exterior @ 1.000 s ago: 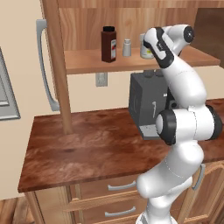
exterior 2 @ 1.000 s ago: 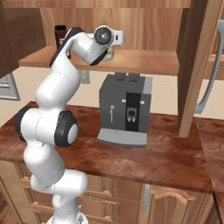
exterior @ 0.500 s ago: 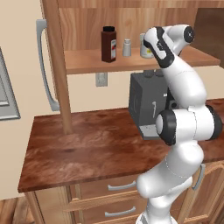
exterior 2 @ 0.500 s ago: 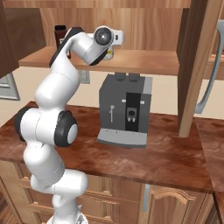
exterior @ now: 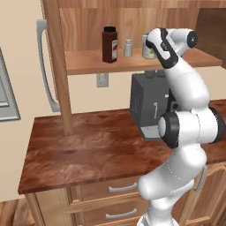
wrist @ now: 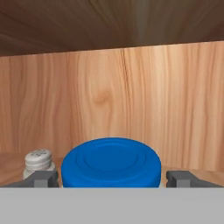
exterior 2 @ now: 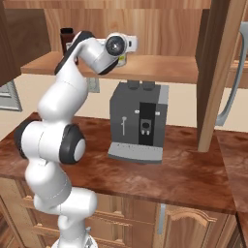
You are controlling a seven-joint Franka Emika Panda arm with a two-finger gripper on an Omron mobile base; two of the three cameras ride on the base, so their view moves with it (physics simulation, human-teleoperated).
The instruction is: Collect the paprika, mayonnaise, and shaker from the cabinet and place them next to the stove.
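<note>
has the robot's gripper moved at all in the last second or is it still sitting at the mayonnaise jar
Yes. The gripper sits slightly lower against the cabinet shelf edge in both base views, jaws open either side of the mayonnaise, beside the shaker.

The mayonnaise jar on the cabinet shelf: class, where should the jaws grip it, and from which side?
Grip the mayonnaise jar across its round sides just under the blue lid, coming in level from the shelf's open front. It stands upright, and the shaker close beside leaves little room.
</note>
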